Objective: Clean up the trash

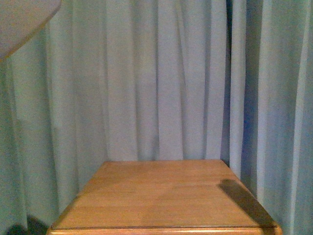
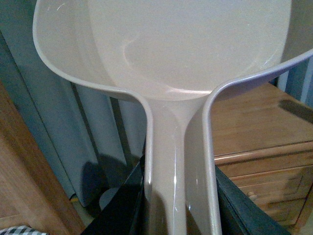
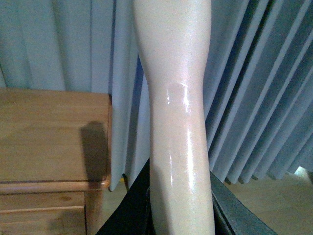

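Front view: a wooden table (image 1: 161,196) stands before a pale curtain (image 1: 161,88). A corner of the dustpan (image 1: 19,19) shows high in the upper left, raised well above the tabletop. Neither arm is in this frame.
Trash: no white wad shows in any of the three views, so its place cannot be told.
Left gripper (image 2: 178,210): closed on the dustpan's handle, with a dark finger pressed to each side. The handle's long axis runs straight out from the jaws and widens into the pan, whose hollow faces the wrist camera.
Right gripper (image 3: 181,210): clamped round the pale handle of the brush (image 3: 176,122), which runs lengthwise away from the jaws. The bristles are out of frame.
Key relation: the direction from either pincer to the trash cannot be read, nor which arm is nearer to it. Both wrist views catch part of the tabletop, its edge and the drawers under it.
Shadow (image 1: 239,193): a dark bar lies on the right side of the tabletop.
Next move, as a judgement: find the wad first, then lower the pan's lip beside it and sweep with the brush.
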